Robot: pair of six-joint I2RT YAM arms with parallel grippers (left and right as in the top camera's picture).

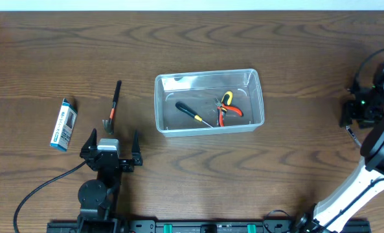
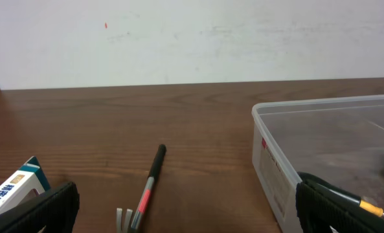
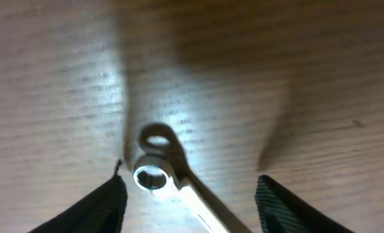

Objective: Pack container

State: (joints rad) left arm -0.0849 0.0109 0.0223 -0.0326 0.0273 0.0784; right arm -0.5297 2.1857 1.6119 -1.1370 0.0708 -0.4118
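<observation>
Inside the container [image 1: 209, 74]: one screwdriver [image 1: 193, 114], one pliers [image 1: 227, 108]. Outside: one hammer [image 1: 112, 107], one box [image 1: 63, 123], one wrench [image 3: 179, 189]. Left gripper [image 1: 112, 140] and right gripper [image 3: 189, 183] both gape.

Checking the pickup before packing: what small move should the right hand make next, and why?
Probably close the right hand on the wrench. Its fingers stand apart on either side of the wrench's ring end, gripping nothing. The container already holds a screwdriver and pliers, so the wrench likely follows.
</observation>
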